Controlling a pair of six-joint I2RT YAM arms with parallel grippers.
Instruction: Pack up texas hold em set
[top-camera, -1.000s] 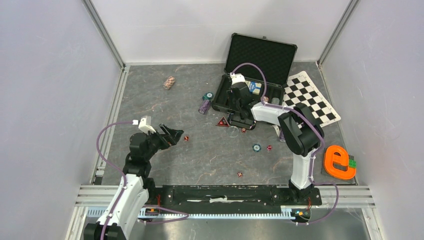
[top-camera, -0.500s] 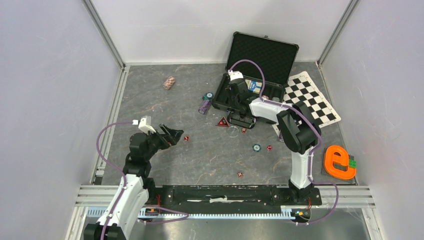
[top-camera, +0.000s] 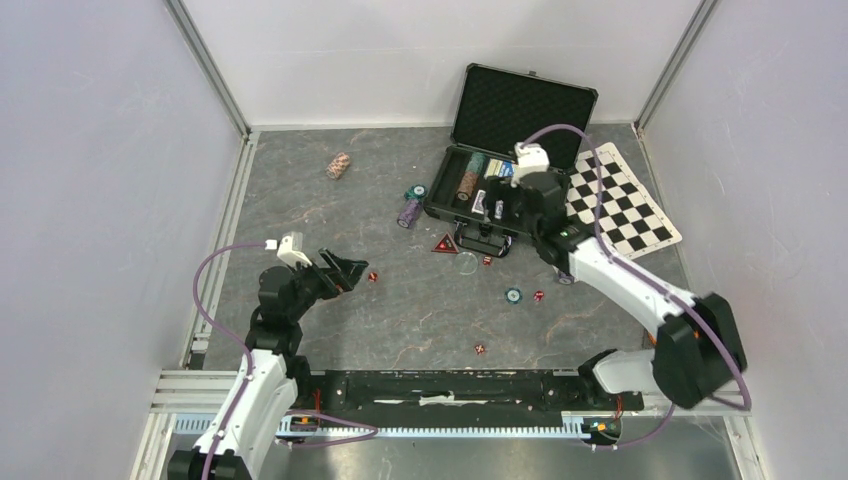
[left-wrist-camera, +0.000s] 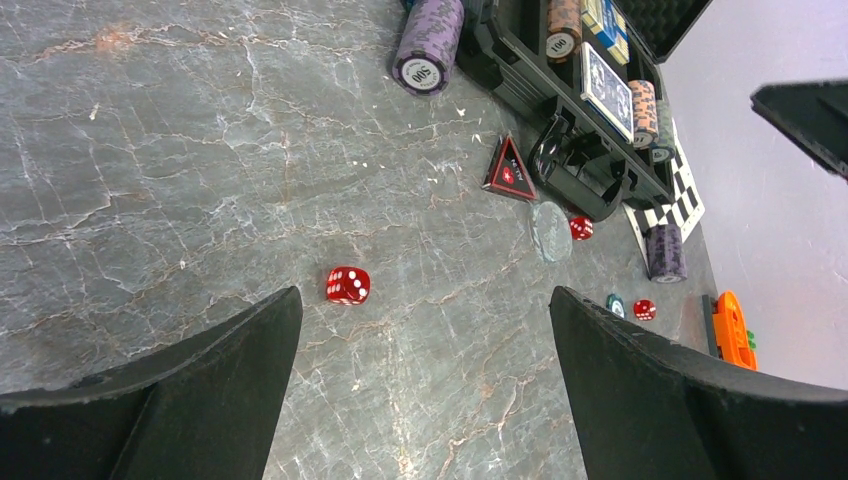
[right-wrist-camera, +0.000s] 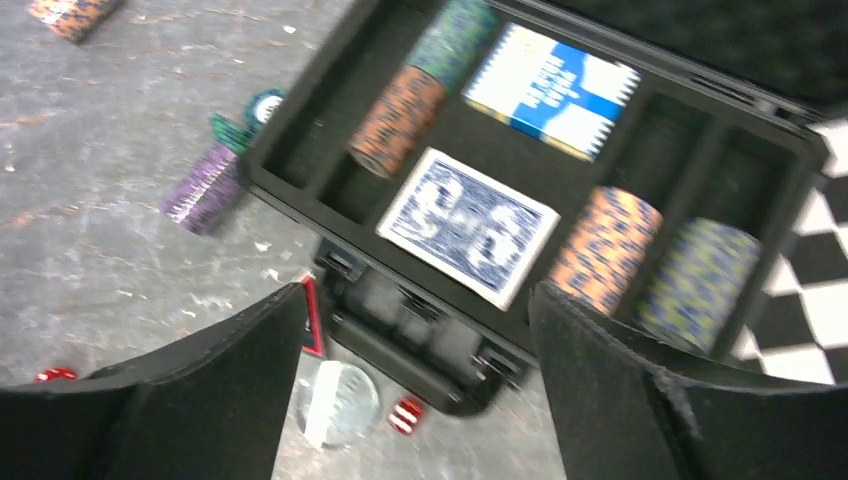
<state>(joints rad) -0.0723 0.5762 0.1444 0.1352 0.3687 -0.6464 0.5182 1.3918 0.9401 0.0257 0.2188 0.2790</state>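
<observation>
Case (top-camera: 525, 112) long axis left-right, handle (top-camera: 482, 243) nearside; right gripper (right-wrist-camera: 415, 292) open above, left gripper (left-wrist-camera: 425, 295) open.

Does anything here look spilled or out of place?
Game pieces lie scattered on the grey table outside the open black hard case: a purple chip stack by its left end, an orange-striped stack farther left, a red triangular marker and small red dice in front.

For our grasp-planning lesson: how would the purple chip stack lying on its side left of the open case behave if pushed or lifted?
The purple chip stack lies on its round side, so a push would probably roll it. Its banded edge suggests separate discs, so lifted by the middle it may split.
</observation>
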